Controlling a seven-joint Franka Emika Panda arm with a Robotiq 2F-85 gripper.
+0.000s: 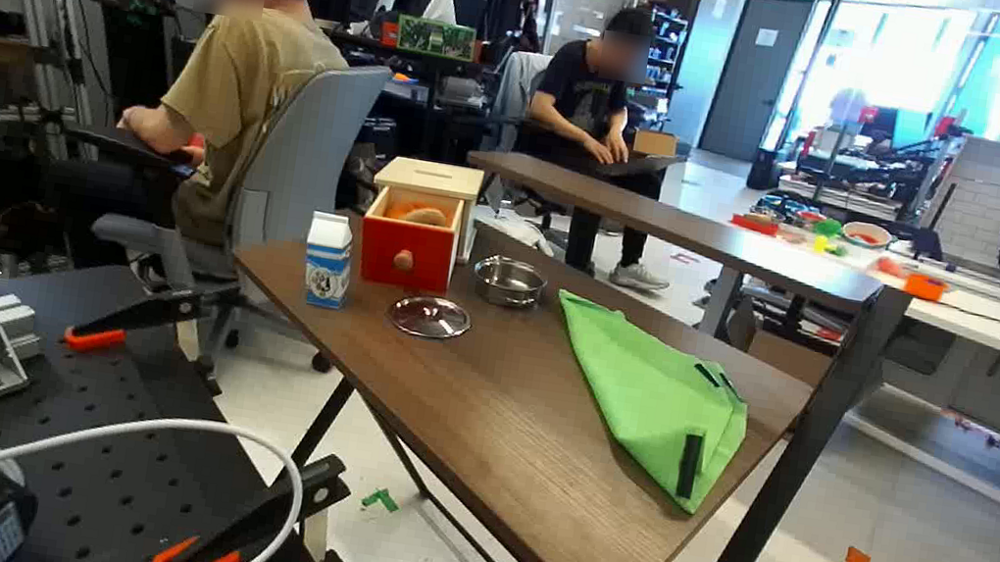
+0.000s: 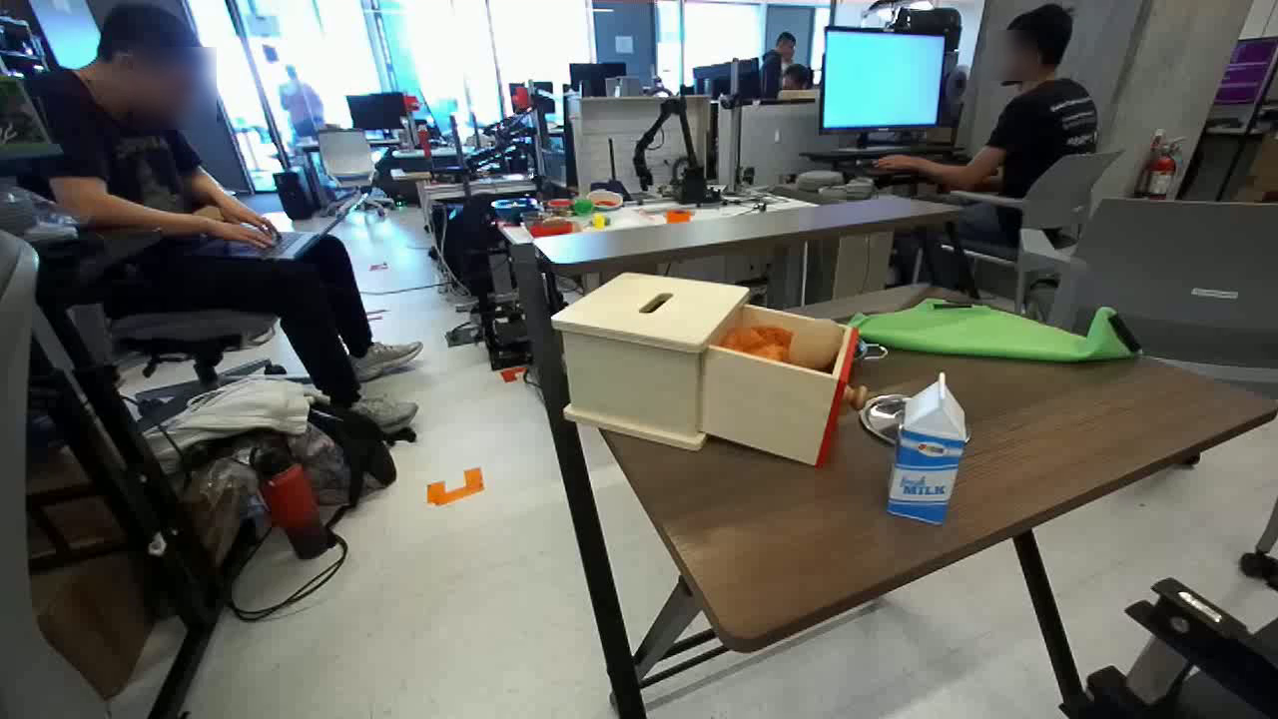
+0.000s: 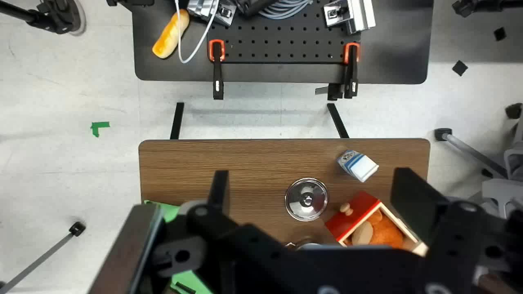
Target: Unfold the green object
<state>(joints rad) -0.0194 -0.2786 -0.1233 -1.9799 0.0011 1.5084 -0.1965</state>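
A folded green cloth (image 1: 657, 394) lies near the metal pot (image 1: 508, 295); the gripper (image 3: 312, 190), jaws wide apart, should pinch only the top layer, farthest from the pot.

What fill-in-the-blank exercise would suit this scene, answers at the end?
The green cloth carries strips coloured ____.
The capitalised word on the carton reads ____.
The open drawer has a front coloured ____.
In the wrist view, the gripper is ____, not shut.
Missing words: black; MILK; red; open.
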